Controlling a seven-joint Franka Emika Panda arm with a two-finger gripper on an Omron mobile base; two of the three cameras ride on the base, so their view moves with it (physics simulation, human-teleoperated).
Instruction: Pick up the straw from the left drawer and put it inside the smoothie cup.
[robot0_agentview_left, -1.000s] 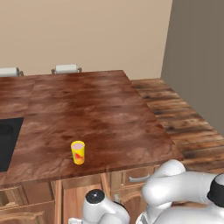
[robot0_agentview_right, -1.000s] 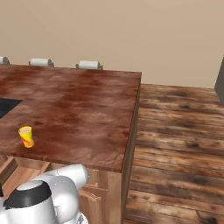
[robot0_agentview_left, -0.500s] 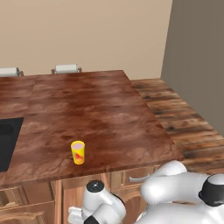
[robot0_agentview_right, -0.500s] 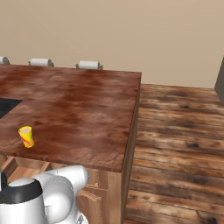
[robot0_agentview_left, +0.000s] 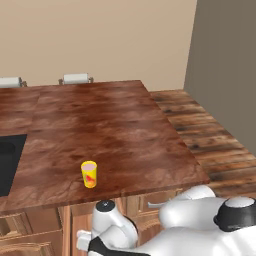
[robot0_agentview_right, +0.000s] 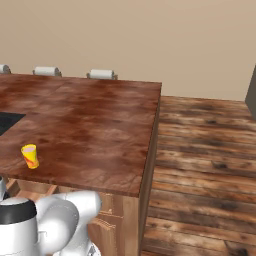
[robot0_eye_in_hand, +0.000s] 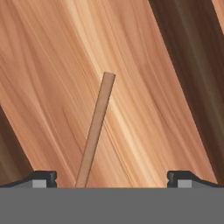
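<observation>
Hand view shows the straw (robot0_eye_in_hand: 95, 131) lying on the light plank bottom of the drawer (robot0_eye_in_hand: 144, 87), its near end running down between the two dark fingertips (robot0_eye_in_hand: 43, 178) of the hand (robot0_eye_in_hand: 111, 180), closer to the one on the view's left. The fingertips stand wide apart, so the hand is released and grips nothing. In the left base view the yellow cup (robot0_agentview_left: 89, 174) stands upright near the front edge of the dark wooden tabletop (robot0_agentview_left: 105, 130); its red mark carries no readable writing.
</observation>
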